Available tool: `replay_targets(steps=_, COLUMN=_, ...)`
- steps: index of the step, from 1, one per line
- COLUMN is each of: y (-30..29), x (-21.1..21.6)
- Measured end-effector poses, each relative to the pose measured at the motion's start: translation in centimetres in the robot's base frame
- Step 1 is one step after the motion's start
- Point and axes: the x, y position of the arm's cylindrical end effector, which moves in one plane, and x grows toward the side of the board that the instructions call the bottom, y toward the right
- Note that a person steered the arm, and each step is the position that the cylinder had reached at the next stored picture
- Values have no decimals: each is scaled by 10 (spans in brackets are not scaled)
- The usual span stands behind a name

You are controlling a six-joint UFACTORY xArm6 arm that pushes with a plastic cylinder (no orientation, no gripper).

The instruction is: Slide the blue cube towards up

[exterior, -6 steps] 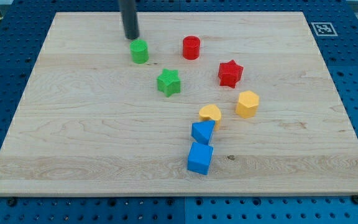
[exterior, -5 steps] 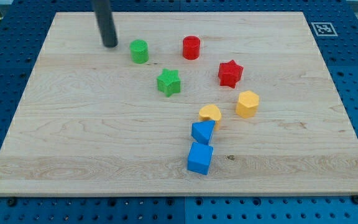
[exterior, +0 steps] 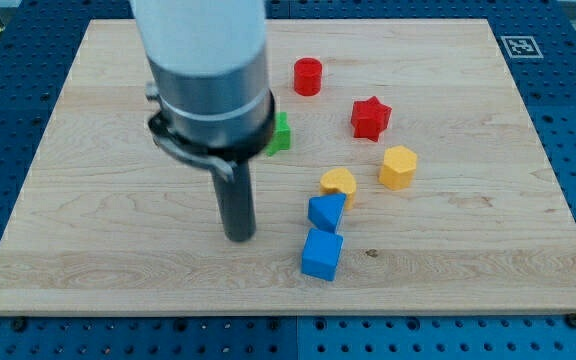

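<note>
The blue cube (exterior: 322, 254) lies on the wooden board (exterior: 98, 260) near the view's bottom, right of centre. A second blue block (exterior: 326, 212) of unclear, wedge-like shape touches it from above. My tip (exterior: 239, 236) rests on the board to the left of both blue blocks, a short gap away from them. The arm's wide body hides the upper left of the board.
A yellow half-round block (exterior: 338, 182) sits just above the blue pair. A yellow hexagon block (exterior: 398, 167), a red star (exterior: 370, 117) and a red cylinder (exterior: 307, 76) lie further up. A green block (exterior: 279, 133) peeks out behind the arm.
My tip has swept from the view's upper left, beside the green cylinder, down to the left of the blue blocks. The arm now covers the green cylinder and the left part of the green star. No block moved.
</note>
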Motion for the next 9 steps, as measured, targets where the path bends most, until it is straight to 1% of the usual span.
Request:
replay_targets(steps=1, y=36, x=38)
replay_targets(steps=2, y=90, x=49)
replay_targets(steps=3, y=132, x=50)
replay_targets(steps=5, y=132, x=50)
replay_targets(steps=6, y=121, x=46)
replay_targets(steps=7, y=100, x=28)
replay_targets(steps=9, y=52, x=5)
